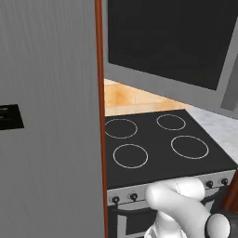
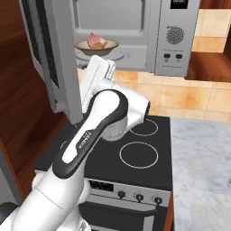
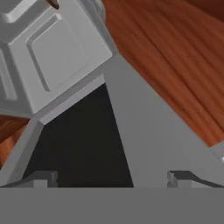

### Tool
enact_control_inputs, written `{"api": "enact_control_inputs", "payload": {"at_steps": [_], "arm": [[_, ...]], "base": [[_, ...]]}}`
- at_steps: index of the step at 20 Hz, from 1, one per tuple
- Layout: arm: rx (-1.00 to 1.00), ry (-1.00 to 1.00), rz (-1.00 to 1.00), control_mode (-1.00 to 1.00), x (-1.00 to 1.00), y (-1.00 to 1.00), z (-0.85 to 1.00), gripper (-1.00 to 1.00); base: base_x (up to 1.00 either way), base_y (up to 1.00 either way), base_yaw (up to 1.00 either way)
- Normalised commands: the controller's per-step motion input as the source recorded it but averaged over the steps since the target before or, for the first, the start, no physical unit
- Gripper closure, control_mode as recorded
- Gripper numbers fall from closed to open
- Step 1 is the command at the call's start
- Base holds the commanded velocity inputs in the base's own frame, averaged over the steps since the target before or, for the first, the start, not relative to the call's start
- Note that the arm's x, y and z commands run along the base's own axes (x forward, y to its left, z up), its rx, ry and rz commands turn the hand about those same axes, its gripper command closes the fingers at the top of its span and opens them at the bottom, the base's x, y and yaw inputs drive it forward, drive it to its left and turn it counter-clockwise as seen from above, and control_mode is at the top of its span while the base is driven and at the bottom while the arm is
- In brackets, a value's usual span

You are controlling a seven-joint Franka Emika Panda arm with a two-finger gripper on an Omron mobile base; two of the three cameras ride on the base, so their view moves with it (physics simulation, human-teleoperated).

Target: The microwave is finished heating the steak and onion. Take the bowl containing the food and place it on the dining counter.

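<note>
The microwave (image 2: 177,45) hangs above the stove with its door (image 2: 43,54) swung wide to the left. Inside, the tan bowl (image 2: 85,44) rests on the glass turntable, holding the pink steak (image 2: 93,39) and the small brown onion (image 2: 100,45). My hand (image 2: 97,72) points left, towards the open door, just below and in front of the bowl, apart from it. In the hand view my gripper (image 3: 111,179) is open, nothing between its fingertips (image 3: 43,178), and it faces the door's dark glass (image 3: 83,144) and grey frame.
A black stovetop (image 1: 158,139) with four rings lies below the microwave. The brushed-steel fridge (image 1: 46,116) walls off the left. A marble counter top (image 2: 203,158) runs right of the stove; I cannot tell whether it is the dining counter. The open door (image 1: 167,37) hangs over the stove.
</note>
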Motion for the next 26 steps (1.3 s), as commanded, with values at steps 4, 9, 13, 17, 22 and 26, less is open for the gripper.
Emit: {"api": "enact_control_inputs", "payload": {"at_steps": [4,9,13,17,22,26], "arm": [[0.13,-0.14,0.06,-1.00,-0.86,1.00,0.00,-1.00],[-0.15,-0.11,0.00,-1.00,-0.39,1.00,-0.06,-1.00],[-0.19,-0.06,0.00,-1.00,-0.06,1.00,-0.11,-1.00],[-0.19,-0.02,0.00,-1.00,0.04,1.00,-0.06,-1.00],[-0.14,0.03,0.00,-1.00,0.05,0.27,0.00,-1.00],[-0.09,-0.03,-0.09,-1.00,-0.01,-0.77,0.01,-1.00]], "base": [[0.00,0.00,0.00],[0.00,0.00,0.00],[0.00,0.00,0.00],[0.00,0.00,0.00],[0.00,0.00,0.00],[0.00,0.00,0.00]]}}
